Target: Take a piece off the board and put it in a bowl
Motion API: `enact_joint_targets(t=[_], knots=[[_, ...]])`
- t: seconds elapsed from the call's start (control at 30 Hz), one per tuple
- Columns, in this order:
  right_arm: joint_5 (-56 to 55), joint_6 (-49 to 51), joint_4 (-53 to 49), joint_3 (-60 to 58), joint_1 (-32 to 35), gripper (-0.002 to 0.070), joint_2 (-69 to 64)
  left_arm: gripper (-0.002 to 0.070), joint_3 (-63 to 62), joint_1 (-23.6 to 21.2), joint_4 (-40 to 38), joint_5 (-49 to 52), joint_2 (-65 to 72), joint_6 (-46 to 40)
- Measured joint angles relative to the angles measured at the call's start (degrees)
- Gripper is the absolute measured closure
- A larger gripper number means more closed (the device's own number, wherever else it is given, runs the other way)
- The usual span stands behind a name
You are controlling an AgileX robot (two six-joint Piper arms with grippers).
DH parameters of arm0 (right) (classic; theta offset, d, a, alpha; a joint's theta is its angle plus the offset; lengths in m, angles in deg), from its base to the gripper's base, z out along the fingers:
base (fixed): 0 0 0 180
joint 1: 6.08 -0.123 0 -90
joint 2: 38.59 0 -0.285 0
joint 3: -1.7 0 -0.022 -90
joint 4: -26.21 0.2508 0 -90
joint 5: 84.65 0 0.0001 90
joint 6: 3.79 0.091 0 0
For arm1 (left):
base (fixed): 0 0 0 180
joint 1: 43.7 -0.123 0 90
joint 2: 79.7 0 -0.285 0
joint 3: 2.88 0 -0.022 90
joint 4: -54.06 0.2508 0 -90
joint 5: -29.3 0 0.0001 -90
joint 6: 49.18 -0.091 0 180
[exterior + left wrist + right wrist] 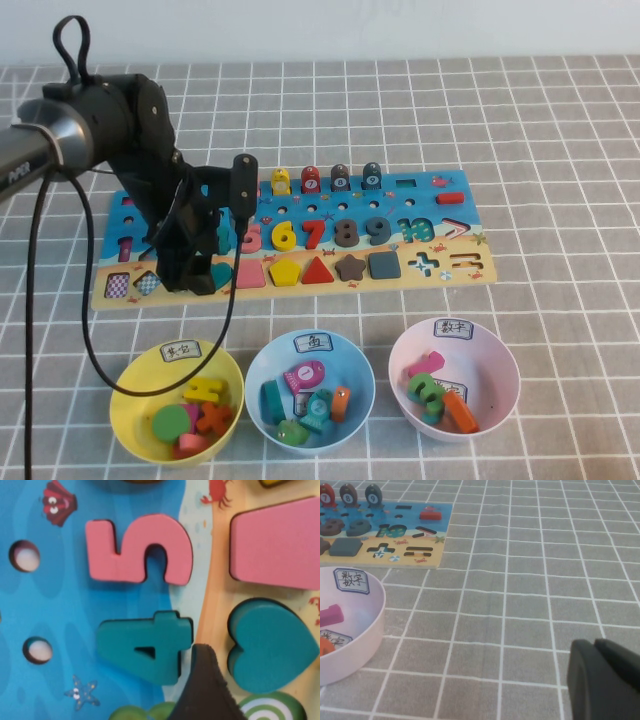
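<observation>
Left gripper (205, 262) over heart (270, 647), right gripper (605, 680) parked

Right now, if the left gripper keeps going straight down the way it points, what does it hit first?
Probably the heart. The left gripper hangs low over the board, and its wrist view shows one finger beside the heart, next to the teal 4. Depth is unclear. The right gripper sits off the board.

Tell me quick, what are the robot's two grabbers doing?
Left gripper: down over the heart piece on the board, open, holding nothing.
Right gripper: parked above the table, shut, empty.
</observation>
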Motion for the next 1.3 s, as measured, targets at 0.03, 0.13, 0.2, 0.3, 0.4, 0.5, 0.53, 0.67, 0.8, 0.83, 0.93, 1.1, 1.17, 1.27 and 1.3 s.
enact_joint_targets(t=[0.03,0.13,0.2,0.3,0.4,0.5,0.53,0.67,0.8,0.83,0.93,1.1,1.17,1.27,1.3], knots=[[0.0,0.0,0.0,0.0,0.0,0.0694,0.0,0.0244,0.0,0.0,-0.1,0.0,0.1,0.0],[0.0,0.0,0.0,0.0,0.0,0.0694,0.0,0.0244,0.0,0.0,-0.5,-0.2,0.8,0.0],[0.0,0.0,0.0,0.0,0.0,0.0694,0.0,0.0244,-0.1,0.0,-0.6,-0.3,0.8,0.0],[0.0,0.0,0.0,0.0,0.0,0.0694,0.0,0.0244,-0.1,0.0,-0.6,-0.3,0.8,0.0],[0.0,0.0,0.0,0.0,0.0,0.0694,0.0,0.0244,-0.1,0.0,-0.9,-0.4,0.8,-0.2],[0.0,0.0,0.0,0.0,0.0,0.0694,0.0,0.0244,-0.1,0.0,-1.1,-0.5,0.8,-0.6],[0.0,0.0,0.0,0.0,0.0,0.0694,0.0,0.0246,-0.1,0.0,-1.1,-0.5,0.8,-1.0],[0.0,0.0,0.0,0.0,0.0,0.0694,0.0,0.0288,-0.1,0.0,-1.3,-0.5,0.8,-2.2],[0.0,0.0,0.0,0.0,0.0,0.0694,0.0,0.034,-0.1,0.0,-1.4,-0.5,0.8,-2.5],[0.0,0.0,0.0,0.0,0.0,0.0694,0.0,0.0347,-0.1,0.0,-1.4,-0.5,0.8,-2.5],[0.0,0.0,0.0,0.0,0.0,0.0694,0.0,0.0359,-0.1,0.0,-1.5,-0.4,0.8,-2.6],[0.0,0.0,0.0,0.0,0.0,0.0694,0.0,0.0373,-0.1,0.0,-1.6,-0.4,0.8,-2.6],[0.0,0.0,0.0,0.0,0.0,0.0694,0.0,0.0386,-0.1,0.0,-1.6,-0.4,0.8,-2.6],[0.0,0.0,0.0,0.0,0.0,0.0694,0.0,0.0393,-0.1,0.0,-1.6,-0.4,0.8,-2.6],[0.0,0.0,0.0,0.0,0.0,0.0694,0.0,0.0393,-0.1,0.0,-1.6,-0.4,0.8,-2.6]])
